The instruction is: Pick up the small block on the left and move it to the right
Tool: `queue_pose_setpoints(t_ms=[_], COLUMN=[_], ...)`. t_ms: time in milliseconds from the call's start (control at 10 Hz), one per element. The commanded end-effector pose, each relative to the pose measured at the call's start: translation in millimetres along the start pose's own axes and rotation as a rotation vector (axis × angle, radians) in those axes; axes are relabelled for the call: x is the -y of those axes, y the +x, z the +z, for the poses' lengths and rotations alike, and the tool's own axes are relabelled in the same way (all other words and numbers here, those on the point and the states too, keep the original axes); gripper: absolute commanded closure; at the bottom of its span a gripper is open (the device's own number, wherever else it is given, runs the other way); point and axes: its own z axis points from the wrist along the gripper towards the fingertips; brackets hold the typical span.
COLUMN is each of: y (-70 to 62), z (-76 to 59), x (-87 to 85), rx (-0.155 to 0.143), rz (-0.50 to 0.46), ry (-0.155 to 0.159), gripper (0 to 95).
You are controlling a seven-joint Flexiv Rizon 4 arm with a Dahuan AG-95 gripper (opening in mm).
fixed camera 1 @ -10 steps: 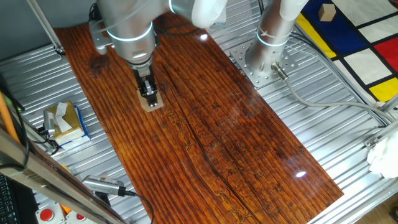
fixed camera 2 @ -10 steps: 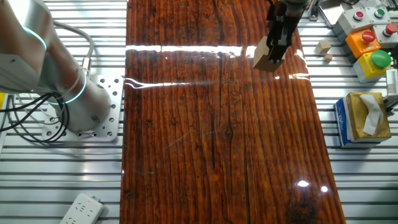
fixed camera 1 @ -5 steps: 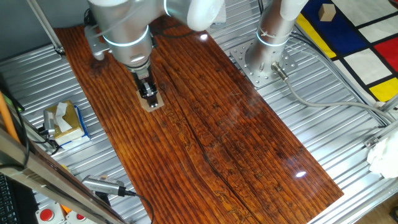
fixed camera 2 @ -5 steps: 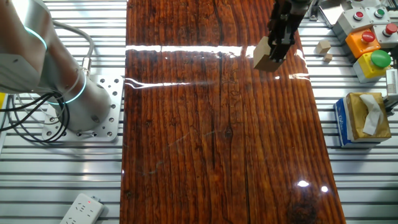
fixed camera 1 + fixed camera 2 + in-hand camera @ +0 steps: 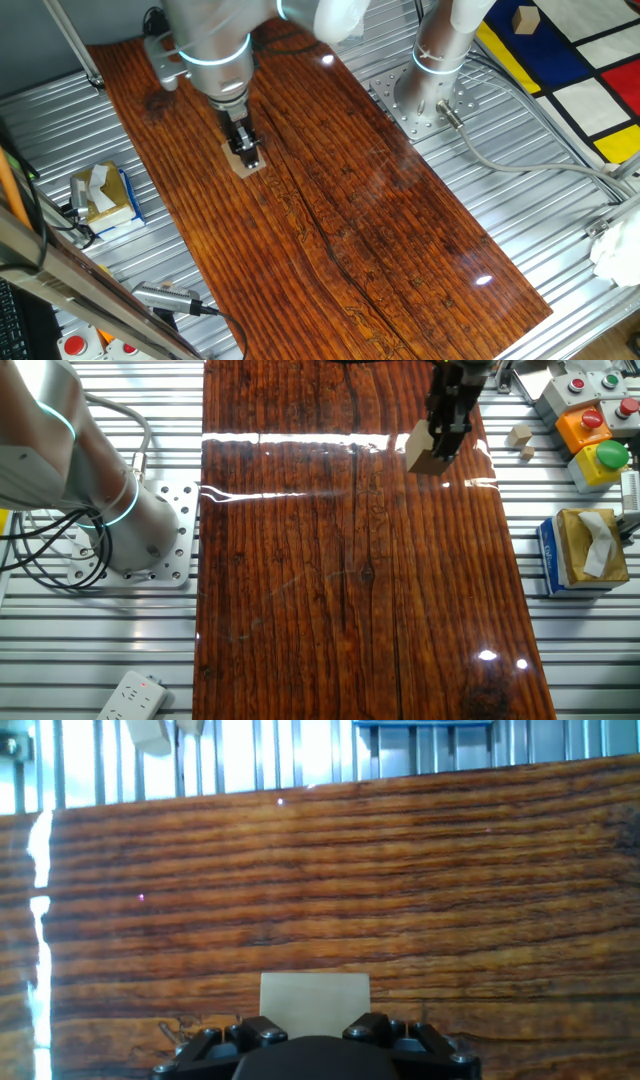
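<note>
Held in gripper above striped wooden board (image 5: 340,580) (ribbed metal table (image 5: 580,650)): small block (image 5: 424,452)

1. The table (image 5: 520,215) is ribbed metal, with a dark striped wooden board (image 5: 330,210) laid diagonally across the middle of the frame.
2. A blue-and-yellow tissue box (image 5: 103,197) sits on the metal at left.
3. A colored patterned mat (image 5: 580,70) covers the upper right corner.
4. A white power strip (image 5: 132,697) lies at the other fixed view's lower left.
</note>
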Motion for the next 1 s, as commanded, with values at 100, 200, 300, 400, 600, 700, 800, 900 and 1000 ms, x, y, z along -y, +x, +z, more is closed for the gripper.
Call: queue_pose_setpoints(t_ms=[100,200,300,400,600,700,800,900,1000], y=[3.7,3.7,3.7,3.7,3.7,3.7,3.7,3.7,3.7], z=[-0.6,-0.6,-0.6,-0.6,-0.6,-0.6,-0.6,-0.6,-0.6], x=[1.1,1.1,1.1,1.1,1.1,1.1,1.1,1.1,1.1], rx=[0.024,0.03,0.03,0.03,0.029,0.029,0.032,0.037,0.039], rz=[-0.042,-0.061,-0.075,-0.102,-0.125,-0.148,-0.165,-0.179,-0.188], ry=[0.001,0.001,0.001,0.001,0.002,0.002,0.0,-0.006,-0.005], gripper=[95.0,95.0,95.0,95.0,95.0,95.0,95.0,95.0,95.0])
